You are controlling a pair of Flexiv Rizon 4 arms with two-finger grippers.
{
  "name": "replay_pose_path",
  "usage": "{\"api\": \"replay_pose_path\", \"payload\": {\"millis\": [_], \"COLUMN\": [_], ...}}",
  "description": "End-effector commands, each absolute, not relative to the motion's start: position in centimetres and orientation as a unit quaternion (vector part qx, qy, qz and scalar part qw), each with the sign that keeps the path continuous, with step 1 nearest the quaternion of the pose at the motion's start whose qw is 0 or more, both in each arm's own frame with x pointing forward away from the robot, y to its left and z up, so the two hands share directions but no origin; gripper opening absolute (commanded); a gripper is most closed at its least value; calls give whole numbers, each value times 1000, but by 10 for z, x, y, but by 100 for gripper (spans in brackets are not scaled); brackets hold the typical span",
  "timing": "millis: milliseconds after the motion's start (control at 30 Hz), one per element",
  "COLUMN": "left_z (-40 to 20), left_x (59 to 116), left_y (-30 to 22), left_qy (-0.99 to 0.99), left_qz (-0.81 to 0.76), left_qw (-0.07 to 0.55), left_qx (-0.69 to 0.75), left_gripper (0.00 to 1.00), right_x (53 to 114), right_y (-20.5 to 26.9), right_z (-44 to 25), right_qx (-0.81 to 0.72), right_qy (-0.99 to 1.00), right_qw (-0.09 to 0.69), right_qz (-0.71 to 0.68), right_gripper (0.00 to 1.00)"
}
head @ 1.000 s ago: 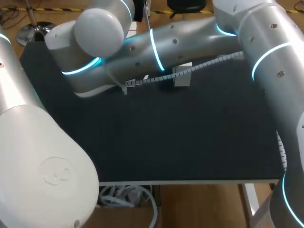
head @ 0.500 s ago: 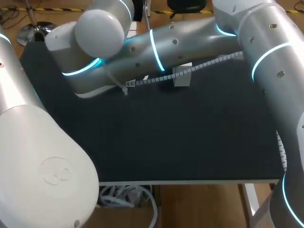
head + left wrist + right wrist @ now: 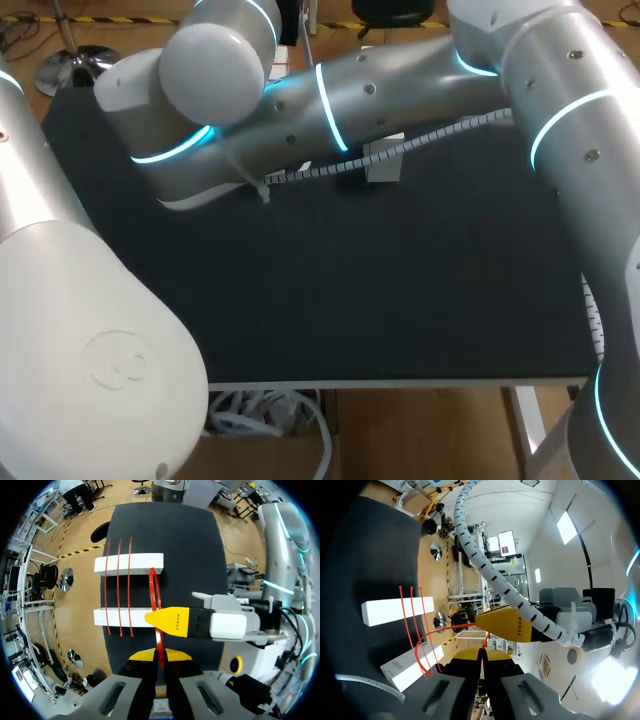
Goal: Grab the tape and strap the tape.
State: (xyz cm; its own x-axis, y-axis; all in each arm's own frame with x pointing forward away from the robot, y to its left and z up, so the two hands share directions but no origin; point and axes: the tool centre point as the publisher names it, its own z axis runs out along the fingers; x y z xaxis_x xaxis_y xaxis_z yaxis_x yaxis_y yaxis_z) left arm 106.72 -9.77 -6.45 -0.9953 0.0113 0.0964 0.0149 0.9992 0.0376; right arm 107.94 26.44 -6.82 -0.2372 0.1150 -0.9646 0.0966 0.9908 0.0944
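The thin red tape (image 3: 155, 587) arcs as a loop over two white blocks (image 3: 130, 564) (image 3: 117, 616); three more red strands (image 3: 119, 585) lie across both. My left gripper (image 3: 160, 656) is shut on the tape's near end. Just ahead of it, my right gripper's yellow fingertip (image 3: 170, 621) sits on the same loop. In the right wrist view my right gripper (image 3: 481, 655) is shut on the red tape (image 3: 445, 628), with the left's yellow fingertip (image 3: 505, 625) close ahead. In the head view my right arm (image 3: 360, 95) hides both grippers; part of one block (image 3: 385, 165) shows.
The black table mat (image 3: 380, 290) spreads toward the front edge (image 3: 400, 382). My left arm's large white link (image 3: 90, 340) fills the near left corner. A spiral-wrapped cable (image 3: 400, 148) runs along my right arm over the blocks.
My right arm's elbow has shifted very slightly; both grippers keep their hold on the tape.
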Motion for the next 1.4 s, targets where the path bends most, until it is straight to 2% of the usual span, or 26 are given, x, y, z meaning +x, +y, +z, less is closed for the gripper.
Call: {"api": "replay_pose_path", "payload": {"millis": [33, 1400], "left_z": [-64, -64], "left_x": [1068, 1068], "left_y": [-98, -98], "left_qy": [-999, -999], "left_qz": [-20, -20], "left_qw": [49, 49], "left_qx": [-6, -6], "left_gripper": [0, 0], "right_x": [1080, 1079], "right_y": [265, 281], "right_z": [-66, -61], "right_qx": [64, 44], "right_qy": [788, 780], "right_qw": [612, 624], "right_qz": [7, 16], "right_gripper": [0, 0]}}
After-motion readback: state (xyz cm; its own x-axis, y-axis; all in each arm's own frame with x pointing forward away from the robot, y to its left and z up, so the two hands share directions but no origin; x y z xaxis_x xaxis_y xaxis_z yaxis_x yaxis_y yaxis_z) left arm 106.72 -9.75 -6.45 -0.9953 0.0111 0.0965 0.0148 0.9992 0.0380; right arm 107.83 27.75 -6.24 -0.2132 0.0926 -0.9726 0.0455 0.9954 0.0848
